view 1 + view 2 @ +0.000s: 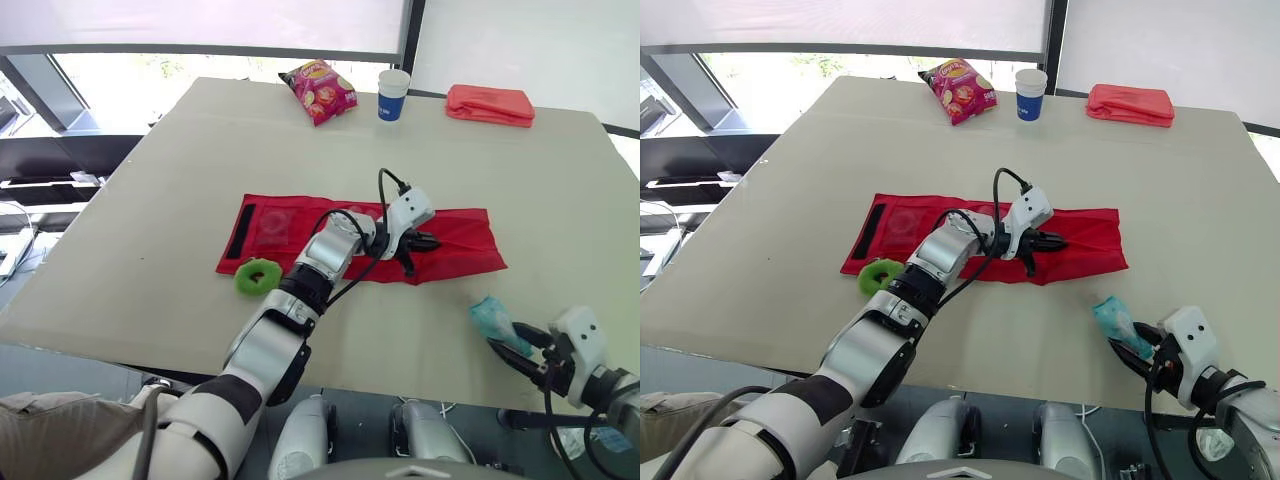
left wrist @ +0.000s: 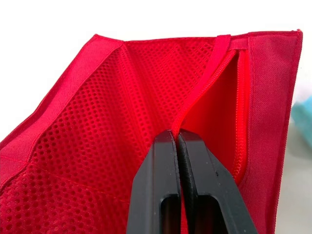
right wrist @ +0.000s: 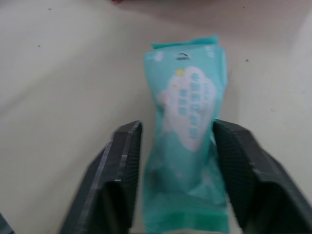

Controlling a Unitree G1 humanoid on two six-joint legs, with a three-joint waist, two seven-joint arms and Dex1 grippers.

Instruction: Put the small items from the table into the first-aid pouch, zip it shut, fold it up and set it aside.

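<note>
Barely begun — left tool pinches the pouch by its zipper edge, right tool gapes around the wipes packet.

The left gripper has a white body and black fingers. A black cable loops at its eleven o'clock.

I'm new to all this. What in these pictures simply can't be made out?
- Left wrist view: what the shut left hand pinches on the red pouch, zipper pull or cloth; its own fingers hide it.
- Right wrist view: the print on the teal packet is blurred; its near end is cut off by the picture's edge.
- Head views: the snack bag's label is too small to read.
</note>
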